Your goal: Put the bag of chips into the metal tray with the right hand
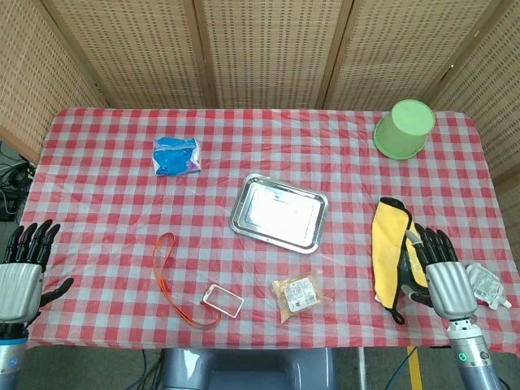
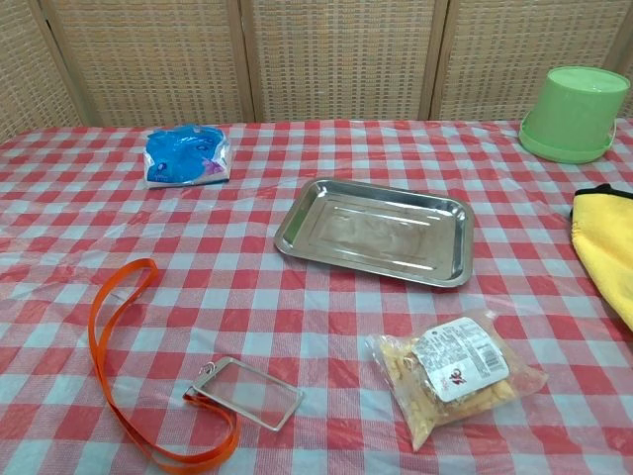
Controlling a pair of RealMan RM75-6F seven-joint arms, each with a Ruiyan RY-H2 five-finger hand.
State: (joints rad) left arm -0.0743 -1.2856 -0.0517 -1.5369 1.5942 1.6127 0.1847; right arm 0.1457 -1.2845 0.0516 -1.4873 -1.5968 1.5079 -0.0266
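The bag of chips (image 1: 299, 296) (image 2: 456, 371), a clear packet with a white label, lies flat near the table's front edge. Just behind it sits the empty metal tray (image 1: 279, 213) (image 2: 376, 231), at the middle of the table. My right hand (image 1: 444, 275) hovers at the front right with fingers spread, above or beside a yellow cloth, well right of the chips and holding nothing. My left hand (image 1: 23, 272) hovers open at the front left edge. Neither hand appears in the chest view.
A yellow cloth (image 1: 392, 249) (image 2: 607, 247) lies at the right. A green bucket (image 1: 404, 129) (image 2: 571, 114) stands upside down at the back right. A blue packet (image 1: 175, 155) (image 2: 187, 155) lies back left. An orange lanyard with a card holder (image 1: 189, 289) (image 2: 178, 387) lies front left. A clear wrapper (image 1: 487, 285) is beside the right hand.
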